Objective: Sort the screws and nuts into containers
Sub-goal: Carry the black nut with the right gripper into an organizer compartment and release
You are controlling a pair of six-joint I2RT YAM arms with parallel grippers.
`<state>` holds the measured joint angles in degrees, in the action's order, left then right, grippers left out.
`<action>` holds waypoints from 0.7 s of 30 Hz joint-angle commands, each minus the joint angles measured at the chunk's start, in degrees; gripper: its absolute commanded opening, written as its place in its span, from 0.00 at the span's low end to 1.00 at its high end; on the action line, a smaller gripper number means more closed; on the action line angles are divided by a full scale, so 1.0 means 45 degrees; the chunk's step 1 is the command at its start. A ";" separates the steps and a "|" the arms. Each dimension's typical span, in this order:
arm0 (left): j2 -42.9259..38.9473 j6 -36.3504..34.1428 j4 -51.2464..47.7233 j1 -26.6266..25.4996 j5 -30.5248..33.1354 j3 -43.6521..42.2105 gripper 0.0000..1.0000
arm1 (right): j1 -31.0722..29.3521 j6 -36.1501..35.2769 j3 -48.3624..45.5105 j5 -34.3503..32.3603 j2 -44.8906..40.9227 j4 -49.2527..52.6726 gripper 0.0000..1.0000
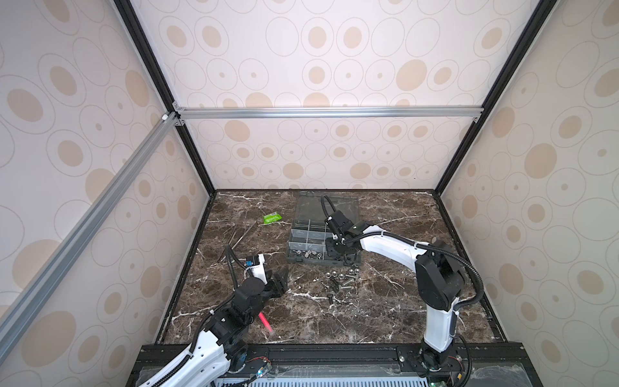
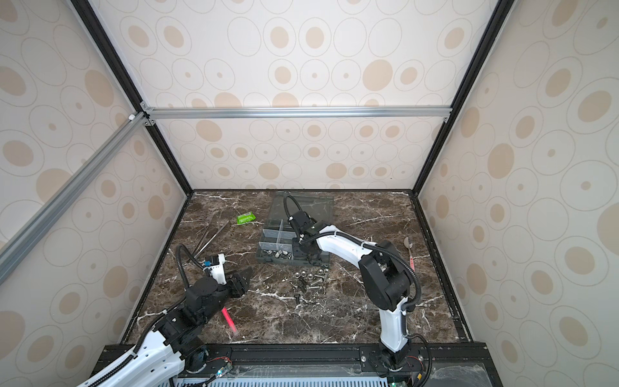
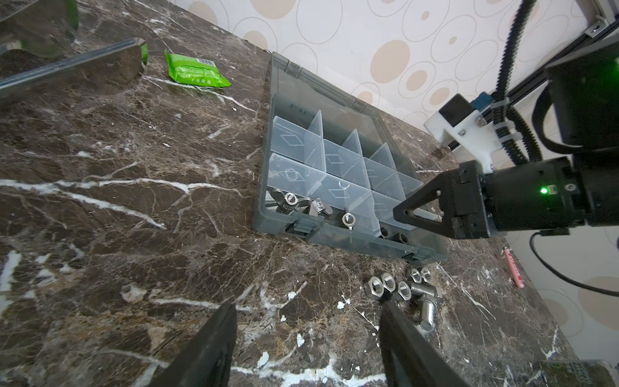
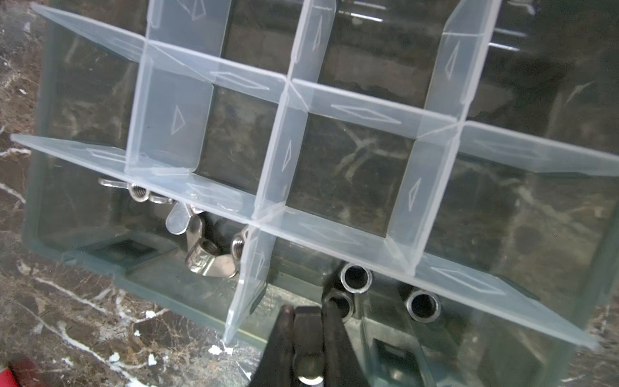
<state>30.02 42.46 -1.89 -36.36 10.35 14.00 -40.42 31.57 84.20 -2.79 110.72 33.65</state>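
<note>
- Two grippers are mine to report, and my left gripper (image 1: 279, 283) hangs low over the marble table (image 1: 378, 311) with its fingers (image 3: 214, 335) spread wide and nothing between them.
- My right gripper (image 1: 346, 258) points down over the front edge of the grey box (image 3: 335, 239). Its jaws are clenched almost together.
- In the right wrist view a small dark piece with a silver glint sits between those fingers (image 4: 335, 321). I cannot tell whether it is a part or a bit of the gripper itself.
- Straight under my right fingertips is a front compartment (image 4: 385, 321) holding a few dark round nuts (image 4: 356, 278).
- The next front compartment, at the corner on my left arm's side, holds at least four wing nuts (image 3: 291, 202).
- The box's clear lid (image 1: 335, 201) lies folded open on the far side from both grippers.
- Loose silver hex nuts (image 3: 388, 284) and silver screws (image 3: 427, 311) lie in a small heap on the table, just outside the front wall below my right gripper. The heap is near my left gripper, on the side toward my right arm.
- One black screw (image 1: 331, 298) lies apart from the heap, a little closer to my base.
- A green packet (image 1: 271, 218) and thin tweezers (image 2: 209, 236) lie well ahead of my left gripper.
- A pink pen (image 1: 265, 321) lies behind my left gripper, partly under that arm.
</note>
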 commanded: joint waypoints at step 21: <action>-0.0118 0.0290 -0.0017 0.0101 -0.0111 0.0009 0.68 | 0.0038 0.0350 -0.0163 -0.0277 -0.0486 0.0276 0.40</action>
<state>29.47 42.74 -2.02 -36.36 9.96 13.58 -40.42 32.75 84.16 -3.25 110.65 33.47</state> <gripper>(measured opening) 0.678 0.402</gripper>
